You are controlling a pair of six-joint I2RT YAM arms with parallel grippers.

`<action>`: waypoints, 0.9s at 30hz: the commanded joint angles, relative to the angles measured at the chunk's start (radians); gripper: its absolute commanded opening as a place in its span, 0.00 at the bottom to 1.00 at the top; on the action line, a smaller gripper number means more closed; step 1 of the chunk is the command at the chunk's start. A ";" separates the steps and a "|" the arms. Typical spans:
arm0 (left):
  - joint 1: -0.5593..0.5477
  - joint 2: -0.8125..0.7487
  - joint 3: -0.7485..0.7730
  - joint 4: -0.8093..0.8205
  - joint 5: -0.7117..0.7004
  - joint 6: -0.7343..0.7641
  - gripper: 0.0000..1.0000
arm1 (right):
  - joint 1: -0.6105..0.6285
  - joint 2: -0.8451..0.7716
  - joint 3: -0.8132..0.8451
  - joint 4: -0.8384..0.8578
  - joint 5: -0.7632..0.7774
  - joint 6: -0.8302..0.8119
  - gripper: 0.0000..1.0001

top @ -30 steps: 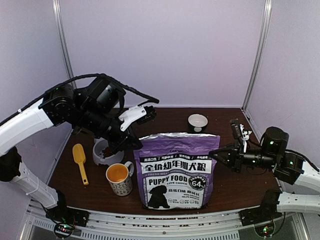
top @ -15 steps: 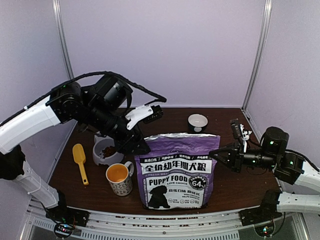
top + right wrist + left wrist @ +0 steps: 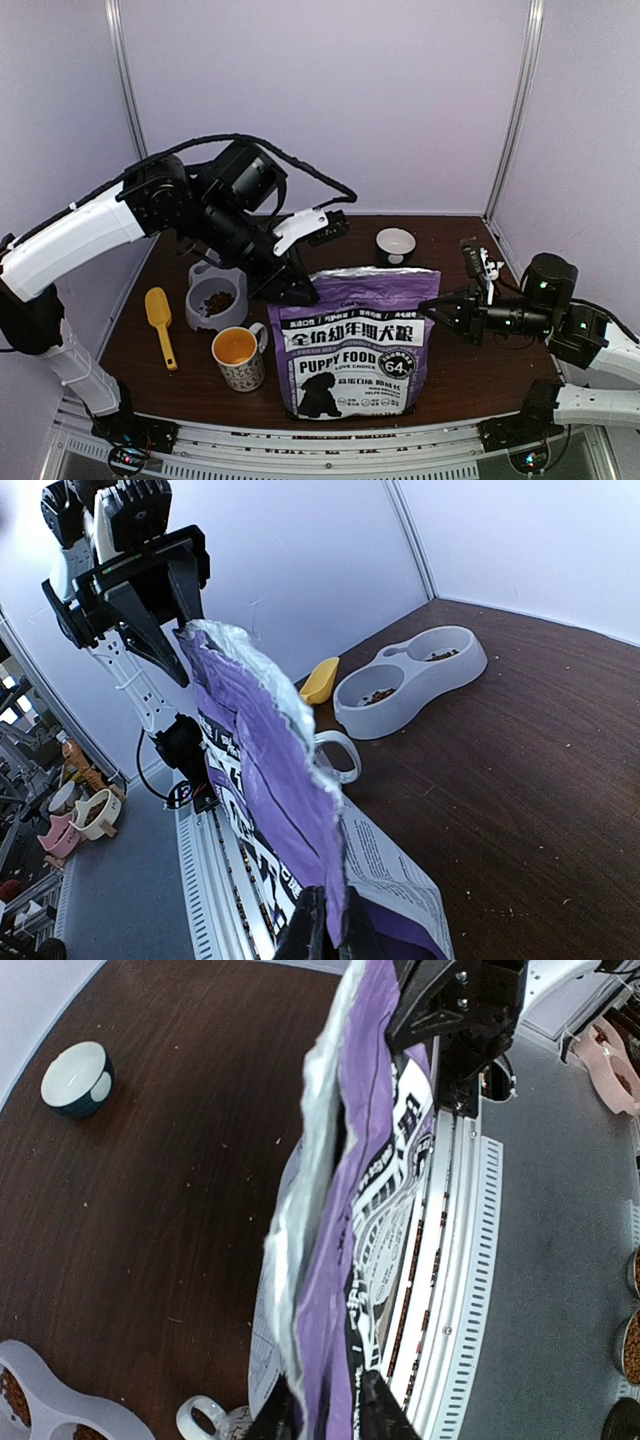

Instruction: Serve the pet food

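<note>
The purple PUPPY FOOD bag (image 3: 355, 350) stands upright at the table's front middle. My left gripper (image 3: 297, 290) is at its top left corner. In the left wrist view (image 3: 325, 1422) its jaws press either side of the bag's top edge (image 3: 350, 1190). My right gripper (image 3: 430, 307) is shut on the bag's top right edge, which shows pinched in the right wrist view (image 3: 327, 925). The bag (image 3: 260, 750) stretches between both grippers. Brown kibble (image 3: 218, 300) lies in the grey double bowl (image 3: 192, 305) left of the bag, and shows in the right wrist view (image 3: 378, 695).
A patterned mug (image 3: 240, 360) with orange inside stands at the bag's front left. A yellow scoop (image 3: 159, 318) lies left of the double bowl. A small dark bowl (image 3: 395, 243) with white inside sits behind the bag. Metal frame posts stand at the back corners.
My left arm has moved a little right at the bag's top left corner, uncovering the bowl and its kibble. The right arm and the bag have not moved.
</note>
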 commanded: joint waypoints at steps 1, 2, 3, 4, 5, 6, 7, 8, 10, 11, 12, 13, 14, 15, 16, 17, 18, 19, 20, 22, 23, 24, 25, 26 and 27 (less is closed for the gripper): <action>-0.003 0.043 0.067 0.046 0.066 0.014 0.24 | -0.003 -0.011 0.051 0.092 -0.014 -0.016 0.00; -0.003 0.052 0.077 0.044 0.069 0.017 0.23 | -0.002 -0.011 0.051 0.091 -0.016 -0.017 0.00; -0.003 0.062 0.088 0.040 0.070 0.022 0.19 | -0.002 -0.011 0.051 0.090 -0.016 -0.017 0.00; -0.003 0.072 0.100 0.035 0.072 0.025 0.11 | -0.002 -0.011 0.052 0.088 -0.018 -0.018 0.00; -0.003 0.083 0.112 0.027 0.074 0.029 0.03 | -0.002 -0.012 0.052 0.088 -0.018 -0.019 0.00; -0.003 0.095 0.123 0.018 0.073 0.031 0.00 | -0.002 -0.013 0.052 0.085 -0.018 -0.021 0.00; -0.003 0.104 0.132 0.010 0.077 0.035 0.00 | -0.002 -0.015 0.052 0.084 -0.017 -0.022 0.00; -0.003 0.112 0.138 0.006 0.081 0.036 0.00 | -0.002 -0.016 0.053 0.081 -0.018 -0.024 0.00; -0.003 0.116 0.141 0.006 0.093 0.039 0.00 | -0.002 -0.019 0.052 0.079 -0.018 -0.027 0.00; -0.004 0.120 0.148 0.006 0.095 0.039 0.00 | -0.002 -0.020 0.051 0.078 -0.019 -0.028 0.00; -0.003 0.122 0.153 0.005 0.095 0.037 0.00 | -0.002 -0.021 0.052 0.079 -0.021 -0.028 0.00; -0.003 0.126 0.159 0.005 0.089 0.033 0.06 | -0.002 -0.020 0.052 0.080 -0.023 -0.028 0.00; -0.003 0.131 0.163 0.005 0.083 0.032 0.18 | -0.002 -0.019 0.053 0.080 -0.025 -0.028 0.00; -0.004 0.136 0.167 0.005 0.084 0.032 0.23 | -0.002 -0.019 0.053 0.082 -0.027 -0.028 0.00; -0.004 0.143 0.169 0.005 0.083 0.032 0.25 | -0.002 -0.017 0.053 0.084 -0.029 -0.028 0.00; -0.004 0.148 0.172 0.005 0.083 0.033 0.27 | -0.002 -0.016 0.053 0.085 -0.031 -0.027 0.00; -0.004 0.155 0.175 0.005 0.085 0.034 0.26 | -0.002 -0.015 0.054 0.086 -0.034 -0.028 0.00; -0.004 0.160 0.176 0.006 0.086 0.035 0.23 | -0.001 -0.014 0.055 0.086 -0.035 -0.029 0.00; -0.004 0.165 0.179 0.005 0.086 0.036 0.19 | -0.002 -0.014 0.055 0.085 -0.036 -0.031 0.00; -0.004 0.170 0.186 0.005 0.086 0.039 0.06 | -0.002 -0.014 0.057 0.086 -0.036 -0.032 0.00; -0.004 0.172 0.189 0.005 0.085 0.040 0.00 | -0.002 -0.014 0.057 0.085 -0.036 -0.034 0.00; -0.004 0.172 0.192 0.005 0.087 0.042 0.00 | -0.002 -0.013 0.056 0.084 -0.036 -0.034 0.00; -0.004 0.172 0.195 0.006 0.090 0.044 0.00 | -0.002 -0.014 0.056 0.085 -0.036 -0.034 0.00; -0.004 0.173 0.198 0.006 0.093 0.047 0.00 | -0.002 -0.013 0.055 0.085 -0.038 -0.034 0.00; -0.004 0.174 0.201 0.006 0.096 0.048 0.00 | -0.002 -0.012 0.054 0.086 -0.039 -0.034 0.00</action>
